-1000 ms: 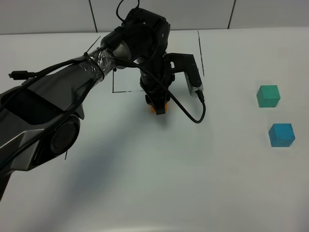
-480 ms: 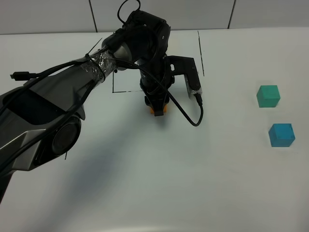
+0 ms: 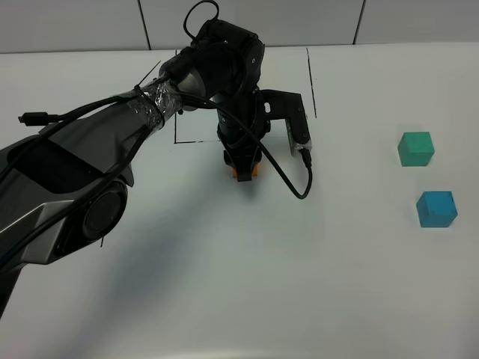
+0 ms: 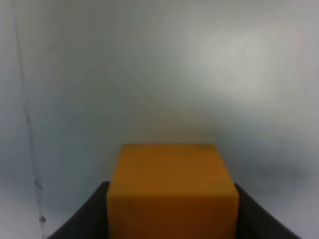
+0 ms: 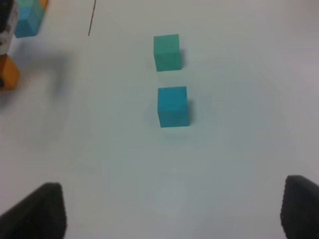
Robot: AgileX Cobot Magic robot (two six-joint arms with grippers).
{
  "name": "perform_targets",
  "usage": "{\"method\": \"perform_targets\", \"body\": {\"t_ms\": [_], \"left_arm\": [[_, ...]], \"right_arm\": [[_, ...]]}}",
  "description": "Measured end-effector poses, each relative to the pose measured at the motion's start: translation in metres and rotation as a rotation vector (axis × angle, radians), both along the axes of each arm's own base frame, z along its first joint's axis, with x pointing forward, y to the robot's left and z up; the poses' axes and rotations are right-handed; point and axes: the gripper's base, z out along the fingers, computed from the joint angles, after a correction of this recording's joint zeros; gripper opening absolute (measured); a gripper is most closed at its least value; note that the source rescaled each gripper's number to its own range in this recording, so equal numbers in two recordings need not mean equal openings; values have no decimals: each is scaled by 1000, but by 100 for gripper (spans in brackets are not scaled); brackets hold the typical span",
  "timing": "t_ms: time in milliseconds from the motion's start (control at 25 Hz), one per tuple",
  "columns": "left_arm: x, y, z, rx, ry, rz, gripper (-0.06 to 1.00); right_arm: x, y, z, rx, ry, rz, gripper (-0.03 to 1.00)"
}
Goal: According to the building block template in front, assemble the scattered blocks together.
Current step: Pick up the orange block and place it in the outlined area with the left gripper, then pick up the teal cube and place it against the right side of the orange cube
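The left hand [image 3: 243, 166] is clenched on the orange block [image 3: 245, 172], just above the centre of the exterior high frame. In the left wrist view the orange block [image 4: 172, 194] fills the space between the two dark fingers [image 4: 82, 219], which press against its opposite sides. Whether the block rests on the desk [image 3: 239, 284] or hangs just above it cannot be told. The left arm [image 3: 112, 142] reaches in from the left edge of the frame, its wrist wrapped in shiny tape, and a black cable [image 3: 296, 183] loops down just right of the block.

Behind the arm, toward the upper middle of the frame, lie parts of a drawn black outline [image 3: 177, 134]. The arm covers most of what lies inside it. The right wrist view catches the building block template [image 5: 26, 22] only partly, as a blue cube with a sliver of orange beside it.

At the right of the exterior frame, well apart from the orange block, sit the teal-green block [image 3: 415, 148] and, just below it, the blue block [image 3: 436, 208], close together but not touching.

The right hand [image 5: 172, 211] is released, its fingers [image 5: 45, 211] spread wide over bare desk, with both blocks lying ahead of it.
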Motion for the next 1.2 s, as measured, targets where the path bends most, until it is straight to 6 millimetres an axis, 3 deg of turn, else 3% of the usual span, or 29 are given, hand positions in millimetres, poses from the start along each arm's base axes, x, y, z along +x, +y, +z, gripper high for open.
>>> {"method": "perform_targets", "body": {"t_ms": [800, 880, 920, 1040, 1200], "left_arm": [[1, 0, 0, 0, -2, -21, 2], [1, 0, 0, -1, -3, -21, 11], [-4, -6, 32, -107, -4, 13, 71], [-7, -6, 56, -142, -34, 60, 80], [-8, -3, 77, -154, -74, 108, 81]], "right_arm": [[0, 0, 0, 0, 0, 0, 75], [0, 0, 0, 0, 0, 0, 75], [0, 0, 0, 0, 0, 0, 75], [0, 0, 0, 0, 0, 0, 75], [0, 0, 0, 0, 0, 0, 75]]}}
